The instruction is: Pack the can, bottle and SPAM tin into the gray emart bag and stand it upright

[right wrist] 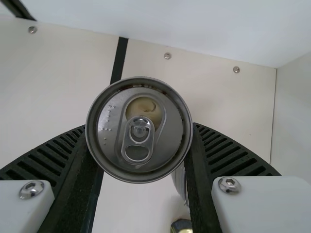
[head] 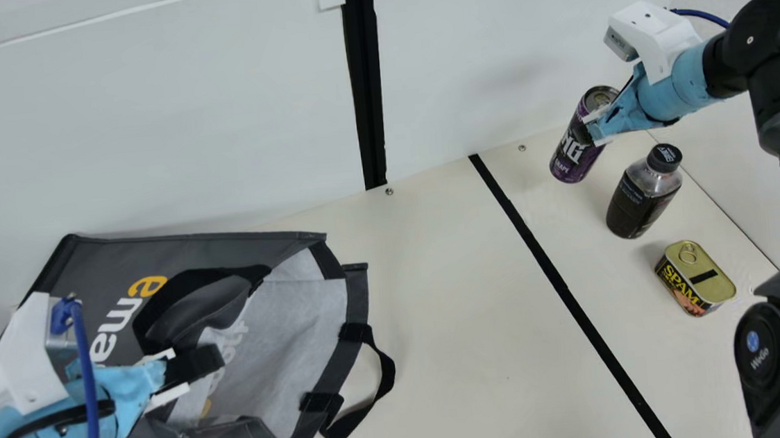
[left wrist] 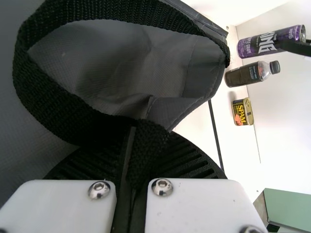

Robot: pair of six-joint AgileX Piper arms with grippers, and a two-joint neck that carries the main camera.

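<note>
With the right jaws clamped on the can [head: 571, 154], just beyond the bottle [head: 640, 192], lift straight up first, so as not to knock the bottle over. Then carry across to the gray emart bag [head: 95, 277], lying well to the left of the bottle, mouth roughly toward it. With the left jaws clamped on the handle [left wrist: 39, 92], pull lightly to spread the mouth. Leave the SPAM tin [head: 702, 279], on the bottle's near side, for later.
</note>
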